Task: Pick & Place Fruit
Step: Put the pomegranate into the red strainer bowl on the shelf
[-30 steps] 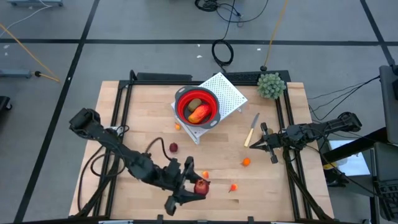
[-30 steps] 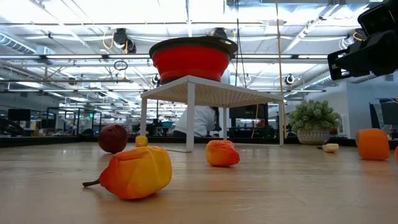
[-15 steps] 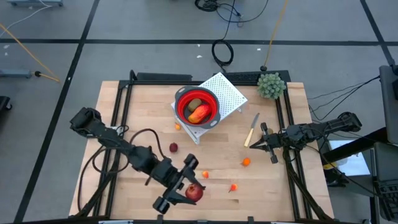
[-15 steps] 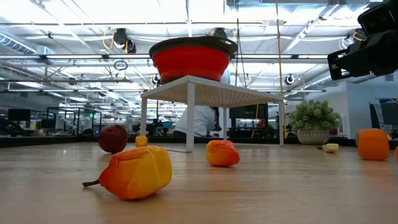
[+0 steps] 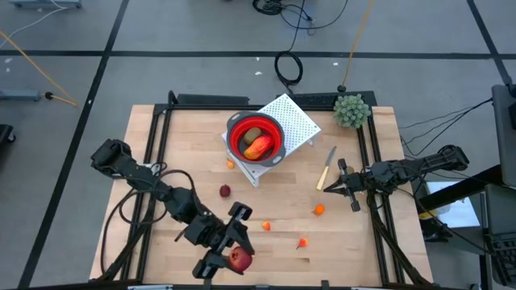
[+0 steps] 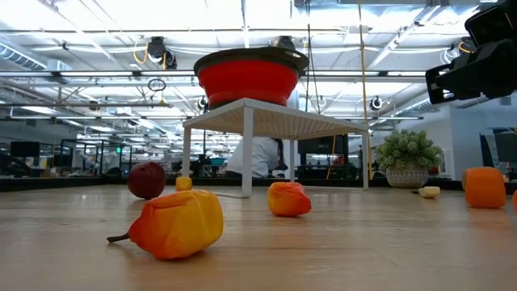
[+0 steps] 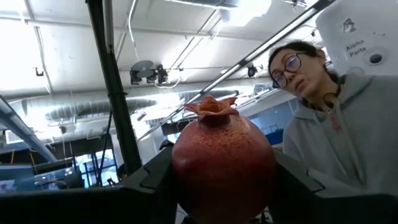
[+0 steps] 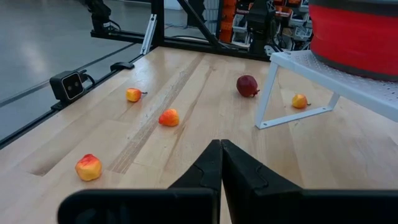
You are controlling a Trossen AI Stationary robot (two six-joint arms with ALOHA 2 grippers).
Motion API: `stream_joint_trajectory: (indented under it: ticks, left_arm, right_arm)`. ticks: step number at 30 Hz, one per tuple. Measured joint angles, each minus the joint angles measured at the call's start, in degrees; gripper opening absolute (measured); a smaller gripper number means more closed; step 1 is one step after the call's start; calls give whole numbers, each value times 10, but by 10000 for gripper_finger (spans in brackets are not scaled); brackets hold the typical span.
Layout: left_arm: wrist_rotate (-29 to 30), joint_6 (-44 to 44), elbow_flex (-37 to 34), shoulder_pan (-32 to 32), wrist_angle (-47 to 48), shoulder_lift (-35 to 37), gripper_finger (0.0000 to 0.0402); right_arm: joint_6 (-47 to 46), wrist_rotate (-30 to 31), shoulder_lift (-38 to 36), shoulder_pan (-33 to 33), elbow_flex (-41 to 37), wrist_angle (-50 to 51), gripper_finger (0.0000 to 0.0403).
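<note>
Left pincer point(image 5: 226, 256), clenched on the pomegranate point(image 5: 239, 258), swung it toward seven o'clock, away from the red bowl point(image 5: 256, 137) — placement wasn't close.

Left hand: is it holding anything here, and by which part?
Yes. The left hand grips a red pomegranate by its round sides, one finger each side, crown clear of the fingers. The right hand is shut and holds nothing.
</note>
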State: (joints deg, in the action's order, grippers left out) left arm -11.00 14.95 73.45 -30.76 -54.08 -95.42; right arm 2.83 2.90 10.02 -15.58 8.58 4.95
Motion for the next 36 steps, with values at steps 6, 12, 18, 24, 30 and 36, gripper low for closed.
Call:
stream_joint_trajectory:
  ticks: [6, 12, 18, 24, 30, 36]
  left_arm:
    - [0, -3, 0, 0, -1, 0, 201]
    - [43, -66, 0, 0, -14, 0, 192]
    - [144, -181, 0, 3, -33, 0, 176]
    - [266, -322, 0, 10, -24, -1, 189]
    - [341, -427, 0, 22, 12, 0, 205]
    - [436, -476, 0, 34, 102, 0, 185]
  right_arm:
    - [0, 0, 0, 0, 0, 0, 0]
    - [0, 0, 0, 0, 0, 0, 0]
    - [0, 0, 0, 0, 0, 0, 0]
    - [-1, 0, 0, 0, 0, 0, 0]
    - [-2, 0, 0, 0, 0, 0, 0]
    - [-2, 0, 0, 0, 0, 0, 0]
